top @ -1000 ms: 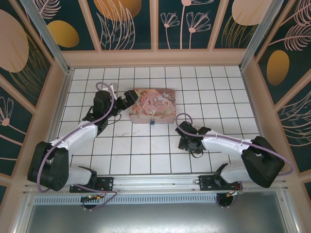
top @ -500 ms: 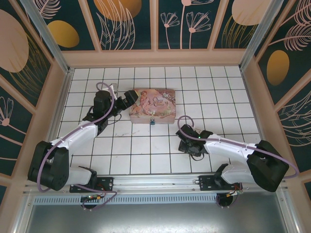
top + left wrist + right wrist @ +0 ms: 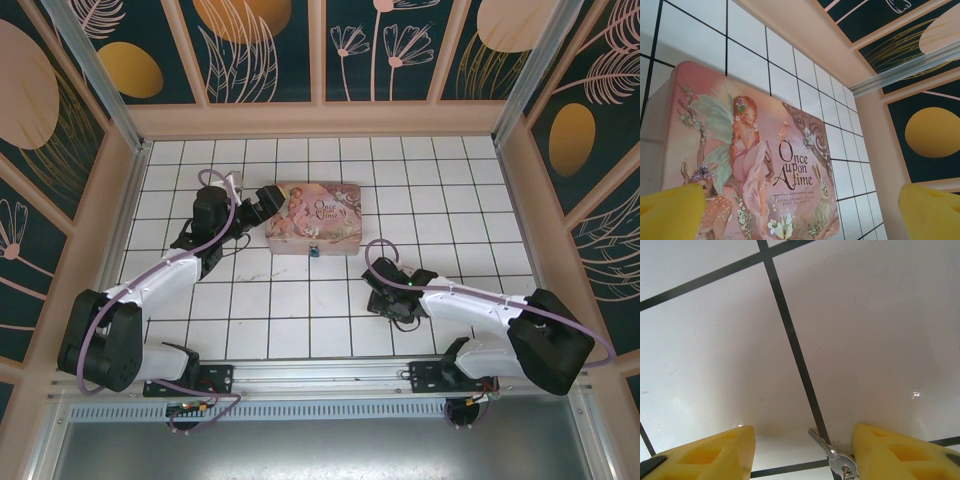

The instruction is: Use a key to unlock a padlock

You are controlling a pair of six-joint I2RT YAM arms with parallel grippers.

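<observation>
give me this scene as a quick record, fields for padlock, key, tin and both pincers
padlock: blue, at the tin box's near side; shackle too small to judge
key: flat on a white tile, between the right pincer's fingers
tin box: pink, fairy picture on its lid
left pincer: open, at the tin box's left end
right pincer: open, low over the key, not gripping it
</observation>
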